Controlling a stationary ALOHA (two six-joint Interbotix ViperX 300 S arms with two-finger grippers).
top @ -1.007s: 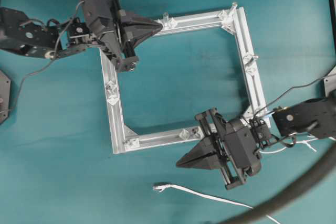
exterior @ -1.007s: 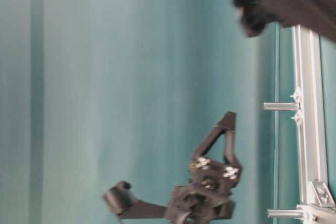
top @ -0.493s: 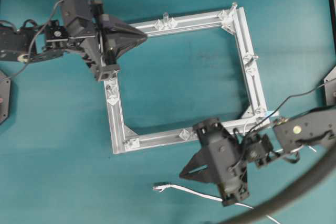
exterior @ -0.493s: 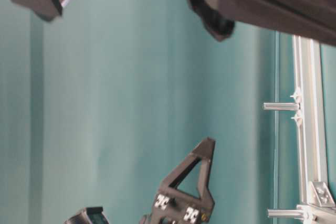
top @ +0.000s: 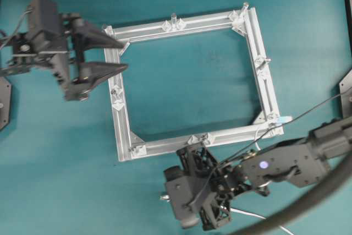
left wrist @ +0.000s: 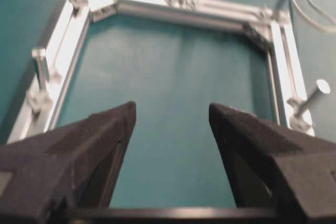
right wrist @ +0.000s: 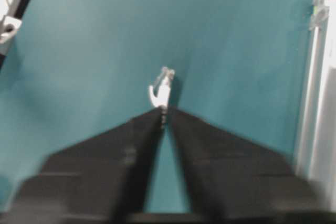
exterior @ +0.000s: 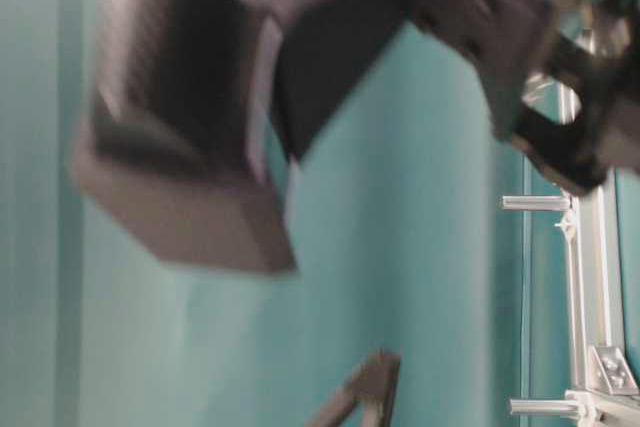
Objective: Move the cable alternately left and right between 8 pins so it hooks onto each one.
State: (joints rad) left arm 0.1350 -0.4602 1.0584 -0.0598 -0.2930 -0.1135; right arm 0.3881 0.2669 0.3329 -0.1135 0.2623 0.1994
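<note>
Overhead: the left pincer (top: pixel 113 54) stands wide at the frame's (top: pixel 187 23) left side, holding nothing. The right pincer (top: pixel 193 202) hangs below the frame, over the cable's (top: pixel 250 213) end on the surface (top: pixel 66 163); its jaws are hidden here. Only the pin at the frame's near right corner has cable at it, so I judge the work at its 1st step: picking up the free end.

Table-level: blurred arm parts fill the view; 2 pins show at right.

Left wrist: jaws wide apart, frame beyond.

Right wrist: jaws narrow, tips nearly meeting just short of the connector (right wrist: pixel 160 92); not yet gripped. Next needs a small advance, then closing.

No containers are present.
</note>
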